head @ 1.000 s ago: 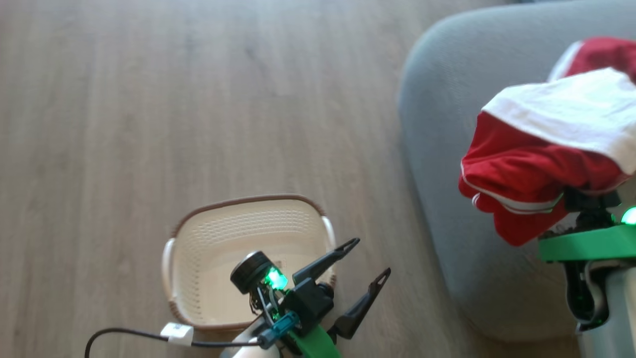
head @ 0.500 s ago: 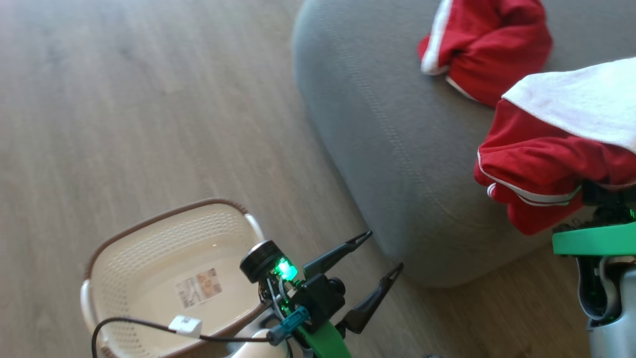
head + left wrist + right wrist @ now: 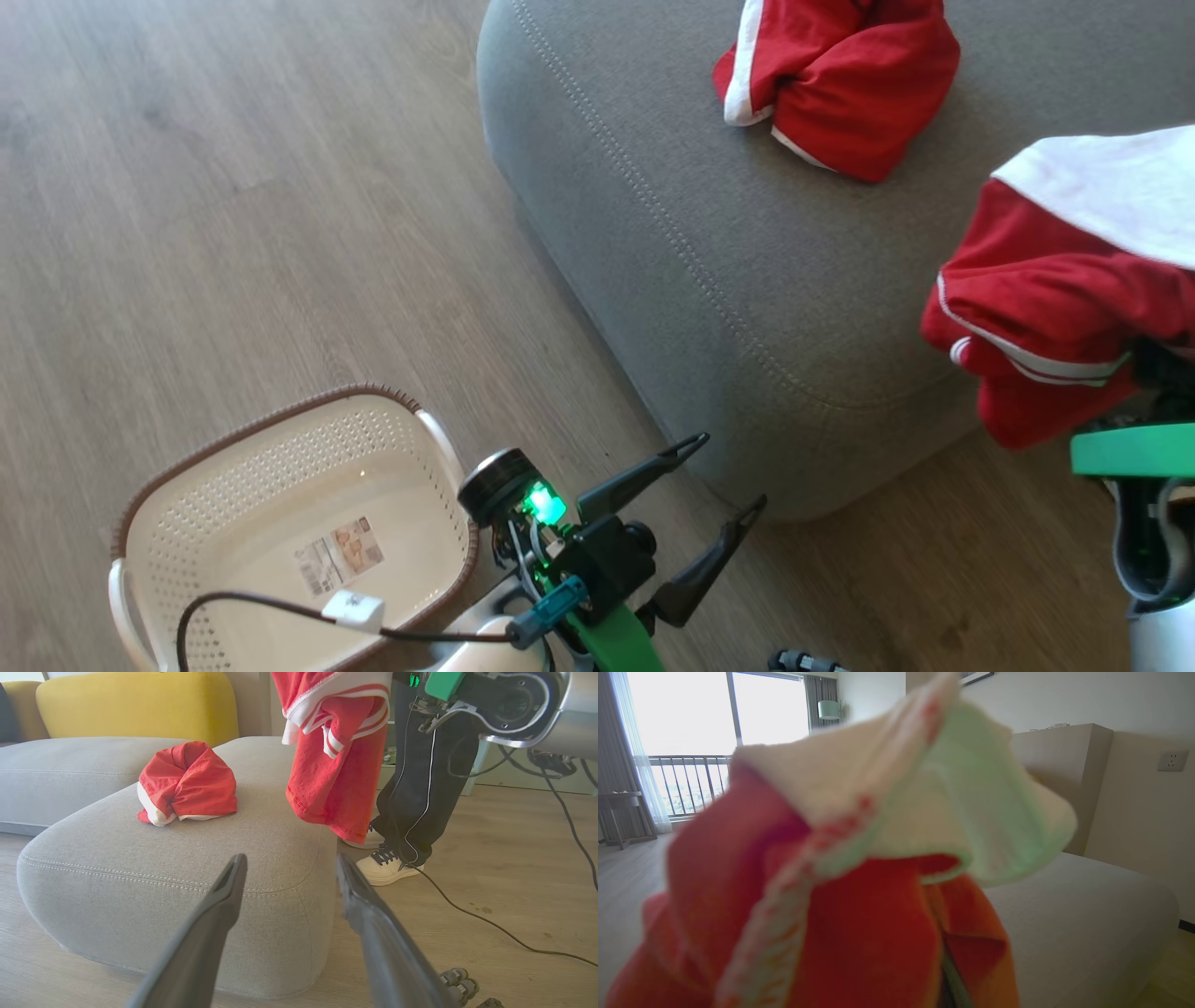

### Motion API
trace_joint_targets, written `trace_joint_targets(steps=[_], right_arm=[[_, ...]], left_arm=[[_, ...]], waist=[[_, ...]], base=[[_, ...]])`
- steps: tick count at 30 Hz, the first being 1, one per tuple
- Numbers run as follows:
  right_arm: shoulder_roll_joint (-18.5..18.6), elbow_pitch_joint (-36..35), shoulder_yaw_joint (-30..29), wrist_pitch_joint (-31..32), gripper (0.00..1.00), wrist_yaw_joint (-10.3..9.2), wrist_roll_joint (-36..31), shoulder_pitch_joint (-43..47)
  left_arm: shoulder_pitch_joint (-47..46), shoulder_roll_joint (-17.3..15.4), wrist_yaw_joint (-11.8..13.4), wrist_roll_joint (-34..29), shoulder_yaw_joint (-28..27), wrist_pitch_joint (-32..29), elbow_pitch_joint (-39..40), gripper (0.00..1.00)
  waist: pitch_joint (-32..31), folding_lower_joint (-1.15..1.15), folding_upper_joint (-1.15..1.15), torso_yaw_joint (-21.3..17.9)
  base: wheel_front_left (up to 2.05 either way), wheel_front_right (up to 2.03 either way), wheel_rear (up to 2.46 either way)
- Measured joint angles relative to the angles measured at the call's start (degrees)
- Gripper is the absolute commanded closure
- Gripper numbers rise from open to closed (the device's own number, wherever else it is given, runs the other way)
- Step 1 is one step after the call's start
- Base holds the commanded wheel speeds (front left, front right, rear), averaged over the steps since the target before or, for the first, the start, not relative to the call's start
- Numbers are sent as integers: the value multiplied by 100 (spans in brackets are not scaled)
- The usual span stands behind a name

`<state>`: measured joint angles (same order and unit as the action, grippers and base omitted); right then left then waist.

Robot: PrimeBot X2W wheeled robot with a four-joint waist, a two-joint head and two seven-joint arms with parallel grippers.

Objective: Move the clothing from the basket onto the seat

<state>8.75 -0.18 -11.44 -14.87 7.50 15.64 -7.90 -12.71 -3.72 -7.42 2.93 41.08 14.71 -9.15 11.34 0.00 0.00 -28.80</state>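
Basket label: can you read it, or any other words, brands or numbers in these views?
Paper label on the floor of the basket: printed, but too small and blurred to read.
White tag on the black cable: no legible marking.
No readable text on the clothing or the seat.

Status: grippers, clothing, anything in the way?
Left gripper open, empty. Right gripper shut on red garment, aloft near seat. Other garment on seat; basket shows no clothing. Person's feet beside seat.
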Motion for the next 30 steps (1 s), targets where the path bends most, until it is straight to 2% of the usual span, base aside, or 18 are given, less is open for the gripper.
trace_joint_targets(steps=[10,15,22,26,30], right_arm=[[-30,25,-490,0,100,0,-2,-375],[102,-32,-705,0,100,0,-110,-1083],[470,38,-916,-1,100,0,-75,-2325],[723,291,-924,-1,100,0,-64,-3142],[950,873,-1068,-2,100,1,-86,-3863]], left_arm=[[-173,-31,0,-23,-45,0,4,0],[-578,-201,0,-110,-30,0,71,0],[-1077,-715,0,-158,156,0,81,0],[-1289,-905,0,-201,194,0,93,0],[-1478,-945,0,-212,229,0,154,0]], waist=[[292,0,0,184],[742,0,0,262],[1603,1,0,369],[2089,2,0,425],[2506,1,0,505]], base=[[0,0,0],[0,0,0],[0,0,0],[0,0,0],[0,0,0]])
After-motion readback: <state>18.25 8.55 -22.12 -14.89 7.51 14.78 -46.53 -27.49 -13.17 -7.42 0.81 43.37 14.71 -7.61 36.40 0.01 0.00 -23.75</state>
